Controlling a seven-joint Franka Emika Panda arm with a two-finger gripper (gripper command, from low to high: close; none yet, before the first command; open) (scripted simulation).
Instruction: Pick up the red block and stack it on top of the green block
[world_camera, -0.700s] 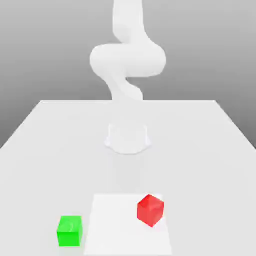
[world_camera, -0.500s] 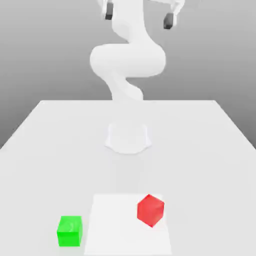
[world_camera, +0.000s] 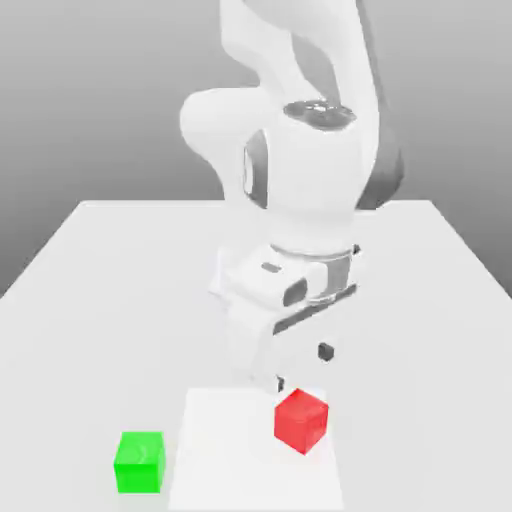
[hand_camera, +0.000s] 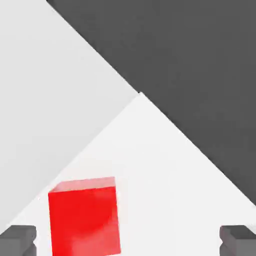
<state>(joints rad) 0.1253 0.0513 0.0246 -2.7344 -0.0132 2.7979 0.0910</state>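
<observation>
The red block (world_camera: 301, 421) rests on a white square patch (world_camera: 230, 460) near the table's front, turned at an angle. Just above and slightly behind it hovers my gripper (world_camera: 303, 367), open, with its dark fingertips (world_camera: 325, 351) spread wide and nothing held. In the hand view the red block (hand_camera: 85, 216) lies below the gripper (hand_camera: 128, 242), much nearer to one fingertip (hand_camera: 17, 240) than to the other. The green block (world_camera: 140, 461) sits on the table at the exterior view's left of the patch, apart from the red one.
The grey-white table (world_camera: 110, 280) stretches wide around both blocks. The arm's bulky white body (world_camera: 300, 190) stands over the table's middle, behind the red block. In the hand view a dark floor (hand_camera: 190, 60) lies beyond the table's edge.
The arm has come down from the top of the exterior view, bringing the open gripper to just above the red block. Neither block has moved.
</observation>
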